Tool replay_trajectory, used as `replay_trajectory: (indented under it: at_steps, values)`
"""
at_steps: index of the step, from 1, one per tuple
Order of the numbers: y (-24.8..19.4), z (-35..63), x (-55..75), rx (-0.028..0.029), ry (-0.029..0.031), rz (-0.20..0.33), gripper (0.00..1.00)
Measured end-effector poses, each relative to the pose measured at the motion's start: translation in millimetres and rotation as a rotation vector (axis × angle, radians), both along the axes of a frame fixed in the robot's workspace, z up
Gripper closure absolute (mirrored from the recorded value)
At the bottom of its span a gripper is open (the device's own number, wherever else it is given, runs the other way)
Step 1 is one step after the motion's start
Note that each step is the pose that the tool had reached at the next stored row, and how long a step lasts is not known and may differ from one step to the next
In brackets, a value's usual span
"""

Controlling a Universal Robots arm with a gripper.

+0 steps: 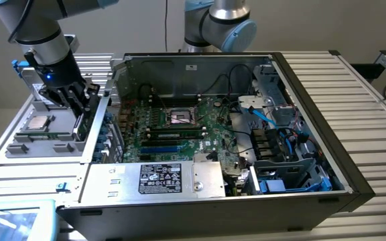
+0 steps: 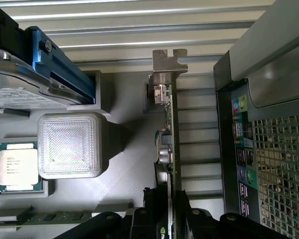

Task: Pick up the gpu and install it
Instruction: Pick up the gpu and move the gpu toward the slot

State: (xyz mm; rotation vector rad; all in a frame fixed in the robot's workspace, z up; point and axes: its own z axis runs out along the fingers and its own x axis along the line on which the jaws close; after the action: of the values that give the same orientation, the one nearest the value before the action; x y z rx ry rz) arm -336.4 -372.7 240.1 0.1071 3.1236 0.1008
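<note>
The computer case is laid open mid-frame, and no gpu has been seated on its motherboard yet. At the exterior frame's left, over the grey tray, the end effector is pinched on the gpu, which is stood on edge. Whether it's lifted clear can't be made out, and the card's lower edge is hidden.

The gpu stands on edge, seen along its thin side, with its silver metal bracket at the far end. Two black fingers press against it, one on each face. It sits between a grey tray and the back of a computer case with coloured ports and mesh. The tray holds a processor chip, a clear ribbed block, a memory stick and a hard drive in a blue rail. A slatted desk lies beyond.
</note>
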Motion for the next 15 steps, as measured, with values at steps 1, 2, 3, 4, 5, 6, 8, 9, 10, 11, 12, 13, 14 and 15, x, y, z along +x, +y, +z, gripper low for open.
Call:
replay_trajectory:
  at_steps: [1, 2, 3, 4, 5, 6, 8, 9, 10, 11, 12, 13, 14, 15]
  values:
    - [0.0, 0.0, 0.0, 0.0000, 0.0000, 0.000, 0.73]
    - [0.0, 0.0, 0.0, 0.0000, 0.0000, 0.000, 0.73]
    - [0.0, 0.0, 0.0, 0.0000, 0.0000, 0.000, 0.73]
    - [0.0, 0.0, 0.0, 0.0000, 0.0000, 0.000, 0.73]
    - [0.0, 0.0, 0.0, 0.0000, 0.0000, 0.000, 0.73]
    - [0.0, 0.0, 0.0, 0.0000, 0.0000, 0.000, 0.73]
    - [0.0, 0.1, 0.0, 0.0001, -0.0002, 0.000, 0.73]
    - [0.0, 1.5, 0.0, 0.0002, -0.0004, 0.000, 0.73]
    - [0.0, 5.5, 0.0, 0.0001, -0.0002, 0.000, 0.73]
    - [0.0, 9.9, 0.0, 0.0000, -0.0001, 0.000, 0.73]
    - [0.0, 14.3, 0.0, 0.0000, -0.0001, 0.000, 0.73]
    - [0.0, 18.2, 0.0, 0.0000, -0.0001, 0.000, 0.73]
    - [0.0, 22.1, 0.0, 0.0001, -0.0001, 0.000, 0.73]
    - [0.0, 25.8, 0.0, 0.0000, 0.0000, 0.000, 0.73]
